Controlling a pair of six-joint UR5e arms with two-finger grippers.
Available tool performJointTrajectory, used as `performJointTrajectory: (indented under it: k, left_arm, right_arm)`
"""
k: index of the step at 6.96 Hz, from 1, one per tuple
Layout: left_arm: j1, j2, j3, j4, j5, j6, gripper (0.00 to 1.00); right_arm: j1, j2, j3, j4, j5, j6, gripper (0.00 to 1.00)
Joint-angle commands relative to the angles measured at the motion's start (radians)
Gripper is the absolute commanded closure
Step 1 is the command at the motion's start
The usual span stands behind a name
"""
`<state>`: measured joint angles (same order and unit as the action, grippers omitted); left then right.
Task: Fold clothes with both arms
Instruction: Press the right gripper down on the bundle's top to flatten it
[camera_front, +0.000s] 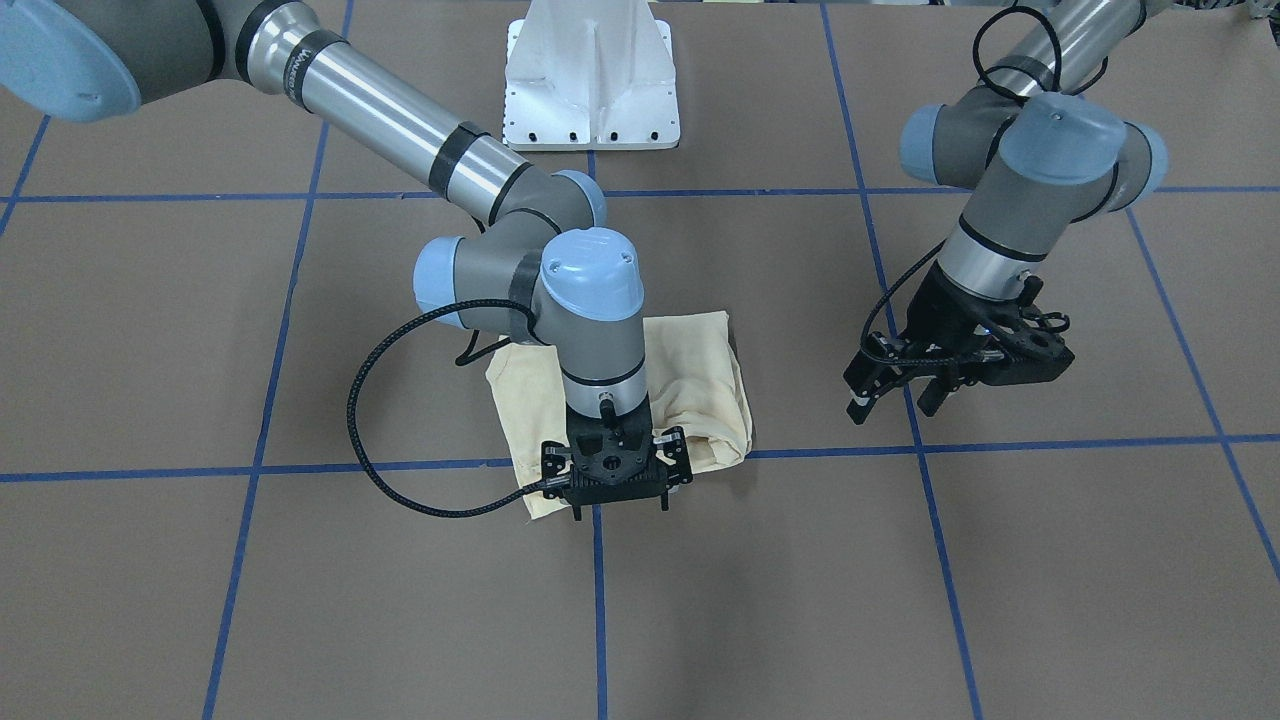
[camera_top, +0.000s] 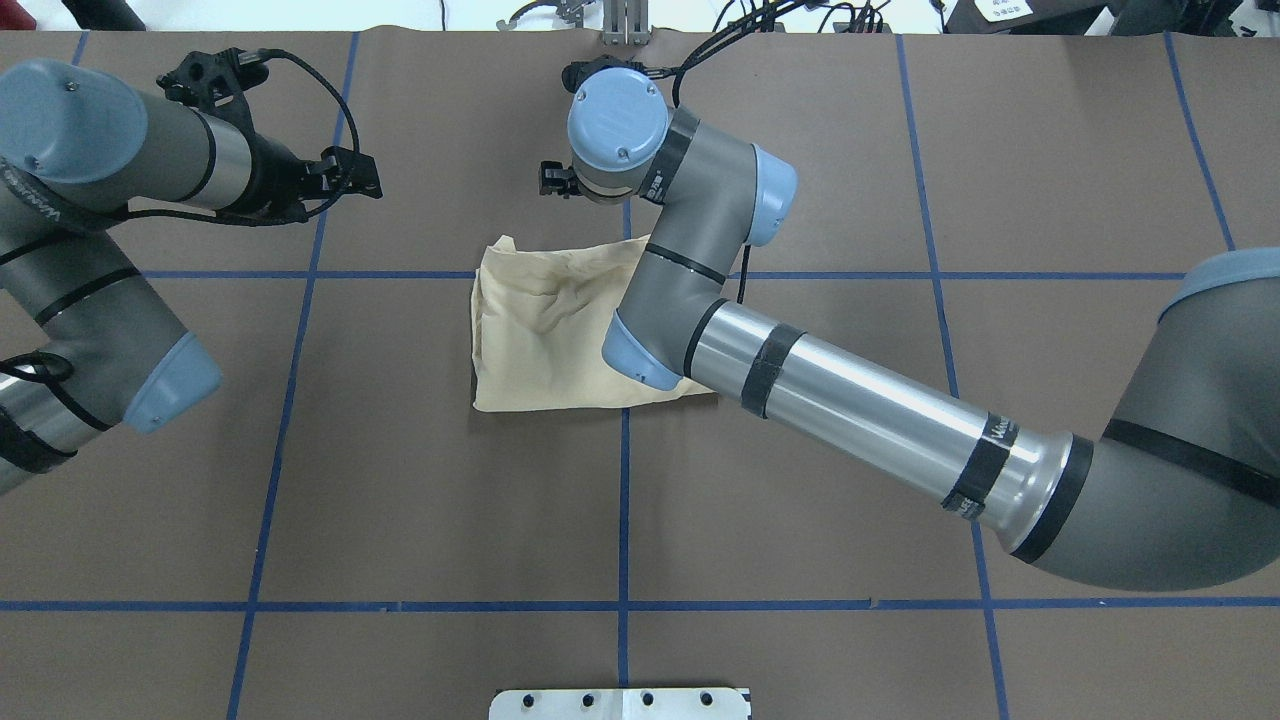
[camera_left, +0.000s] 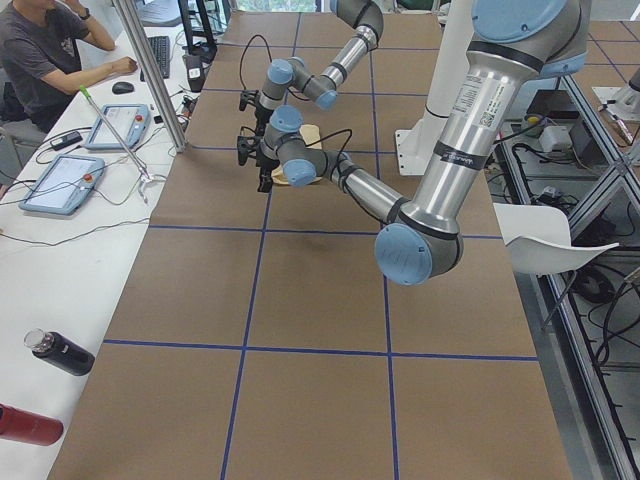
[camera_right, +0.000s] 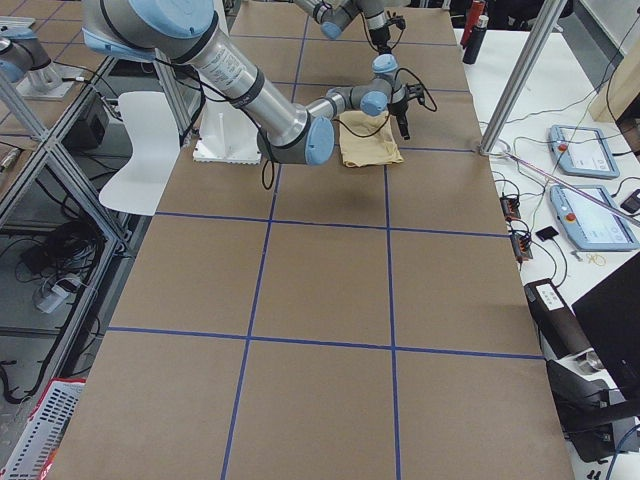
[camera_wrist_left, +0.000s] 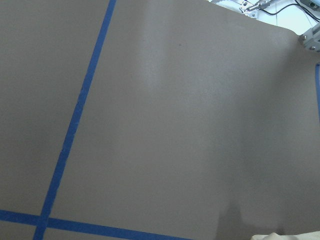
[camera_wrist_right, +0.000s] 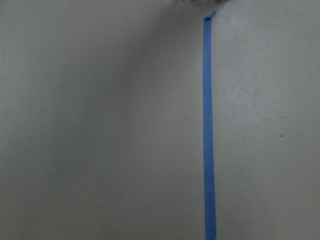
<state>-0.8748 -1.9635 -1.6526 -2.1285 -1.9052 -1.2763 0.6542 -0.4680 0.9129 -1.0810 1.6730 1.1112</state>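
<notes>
- Nearest the robot: white pedestal base, cut off by the overhead frame's edge.
- At the middle of the table: cream T-shirt, folded to a rough rectangle, plain side up, partly hidden on the right under the right arm; lettering on that arm's band too small to read.
- Just past the shirt's far edge: right gripper, pointing down, jaws spread, empty.
- Far left, well apart from the shirt: left gripper, jaws parted, gripping nothing.
- Beyond the table's far side: person seated at a white desk with tablets and bottles.
</notes>
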Motion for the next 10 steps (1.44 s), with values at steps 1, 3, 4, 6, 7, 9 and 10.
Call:
performJointTrajectory:
  k: [1, 3, 4, 6, 7, 9, 10]
  left_arm:
    - [-0.033, 0.002, 0.004, 0.001, -0.015, 0.072, 0.0]
    - [-0.033, 0.002, 0.002, 0.001, -0.015, 0.072, 0.0]
    - [-0.033, 0.002, 0.004, 0.001, -0.015, 0.072, 0.0]
    - [-0.033, 0.002, 0.004, 0.001, -0.015, 0.071, 0.0]
    - [-0.033, 0.002, 0.004, 0.001, -0.015, 0.071, 0.0]
    - [-0.033, 0.003, 0.002, 0.001, -0.015, 0.068, 0.0]
    - [-0.033, 0.003, 0.004, 0.001, -0.015, 0.066, 0.0]
  right_arm:
    - [0.05, -0.006, 0.062, -0.044, 0.097, -0.01, 0.0]
    - [-0.019, -0.067, 0.173, -0.127, 0.097, -0.004, 0.0]
    - [-0.034, -0.075, 0.225, -0.237, 0.094, -0.004, 0.0]
    - [-0.082, -0.118, 0.238, -0.263, 0.09, -0.008, 0.0]
    - [-0.097, -0.13, 0.23, -0.26, 0.08, -0.01, 0.0]
    - [-0.093, -0.121, 0.225, -0.257, 0.061, -0.033, 0.0]
    - [-0.081, -0.116, 0.216, -0.238, 0.047, -0.043, 0.0]
